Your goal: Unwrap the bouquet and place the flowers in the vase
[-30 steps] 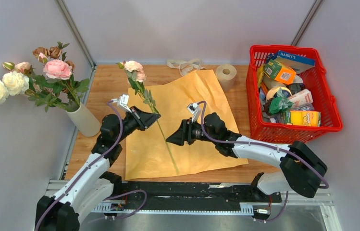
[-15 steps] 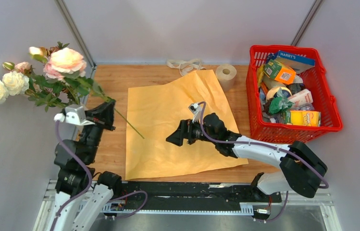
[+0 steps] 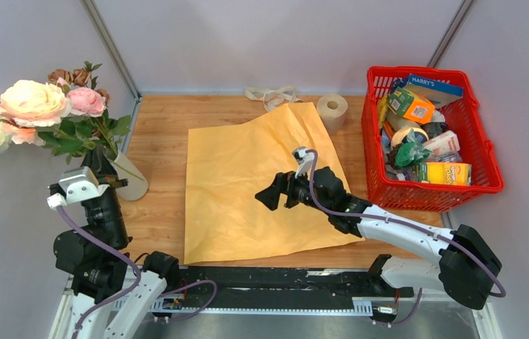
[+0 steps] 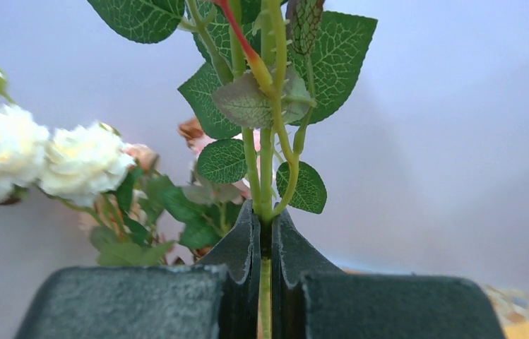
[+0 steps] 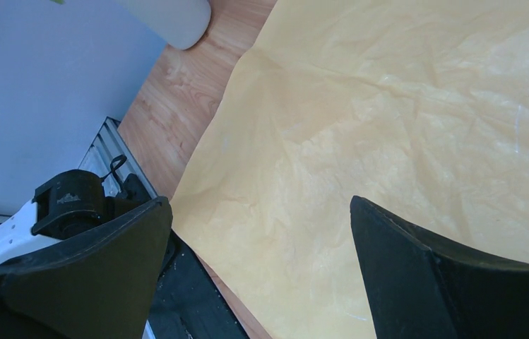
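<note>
My left gripper [image 3: 97, 154] is raised at the left edge of the table, just above the mouth of the beige vase [image 3: 132, 182]. It is shut on the green stem [image 4: 267, 141] of a rose whose large peach-pink bloom [image 3: 32, 103] stands over the other flowers [image 3: 86, 101] in the vase. In the left wrist view the fingertips [image 4: 247, 224] pinch the stem upright, with white roses [image 4: 42, 159] behind. The bouquet is unwrapped: its orange-yellow paper [image 3: 247, 176] lies flat and bare. My right gripper [image 3: 272, 195] hovers open over the paper [image 5: 388, 127], holding nothing.
A beige ribbon [image 3: 272, 94] and a toilet paper roll [image 3: 332, 109] lie at the back of the wooden table. A red basket [image 3: 484, 152] full of groceries stands at the right. Grey walls close in left and right. The vase's base [image 5: 169, 18] shows in the right wrist view.
The left arm has swung left and upward, carrying the rose off the paper to the vase. The right gripper has opened wide and drifted slightly right.
</note>
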`<state>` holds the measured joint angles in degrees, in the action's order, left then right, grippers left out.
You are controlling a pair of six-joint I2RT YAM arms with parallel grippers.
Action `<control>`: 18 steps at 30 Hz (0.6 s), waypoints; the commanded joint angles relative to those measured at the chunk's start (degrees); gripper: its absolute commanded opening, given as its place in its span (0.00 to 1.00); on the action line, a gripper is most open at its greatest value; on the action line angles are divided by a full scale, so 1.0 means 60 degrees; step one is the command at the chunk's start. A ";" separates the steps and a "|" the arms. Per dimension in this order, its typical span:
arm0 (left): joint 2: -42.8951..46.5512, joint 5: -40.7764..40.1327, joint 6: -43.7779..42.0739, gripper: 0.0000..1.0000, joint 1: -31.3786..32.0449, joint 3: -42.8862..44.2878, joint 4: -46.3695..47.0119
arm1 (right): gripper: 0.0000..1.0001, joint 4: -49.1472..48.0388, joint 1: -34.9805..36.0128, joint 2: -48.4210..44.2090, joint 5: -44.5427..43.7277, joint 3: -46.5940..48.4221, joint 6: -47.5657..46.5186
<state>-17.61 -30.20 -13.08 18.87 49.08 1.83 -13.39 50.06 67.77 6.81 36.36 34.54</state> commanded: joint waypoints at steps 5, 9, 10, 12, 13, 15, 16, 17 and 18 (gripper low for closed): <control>-0.0156 -0.0664 -0.3238 0.00 -0.0025 -0.0563 0.2815 | 1.00 0.0166 -0.0140 -0.0206 -0.0271 -0.0127 -0.0498; -0.0610 -0.0987 -0.4057 0.00 -0.0025 -0.0855 0.3839 | 1.00 0.0181 -0.0199 -0.0352 -0.0212 -0.0156 -0.0572; -0.0756 -0.1031 -0.4176 0.00 -0.0025 -0.1044 0.4465 | 1.00 0.0180 -0.0228 -0.0381 -0.0226 -0.0171 -0.0572; -0.1020 -0.1076 -0.4338 0.00 -0.0025 -0.1090 0.5041 | 1.00 0.0210 -0.0302 -0.0381 -0.0125 -0.0157 -0.0601; -0.1151 -0.0974 -0.4237 0.00 -0.0040 -0.1061 0.5071 | 1.00 0.0224 -0.0331 -0.0425 -0.0080 -0.0157 -0.0616; -0.1531 -0.0813 -0.4061 0.00 -0.0040 -0.0900 0.5072 | 1.00 0.0268 -0.0360 -0.0513 -0.0065 -0.0200 -0.0660; -0.1649 -0.0812 -0.4017 0.00 -0.0040 -0.0813 0.5101 | 1.00 0.0268 -0.0375 -0.0586 -0.0080 -0.0244 -0.0660; -0.1926 -0.0827 -0.3987 0.00 -0.0055 -0.0768 0.5145 | 1.00 0.0268 -0.0375 -0.0659 -0.0095 -0.0302 -0.0660; -0.2059 -0.0812 -0.3958 0.00 -0.0142 -0.0710 0.5174 | 1.00 0.0268 -0.0404 -0.0747 -0.0124 -0.0332 -0.0660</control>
<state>-26.63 -35.27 -35.48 18.87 42.61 27.81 -11.35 48.16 66.17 6.07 35.18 31.97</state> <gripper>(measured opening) 0.030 0.998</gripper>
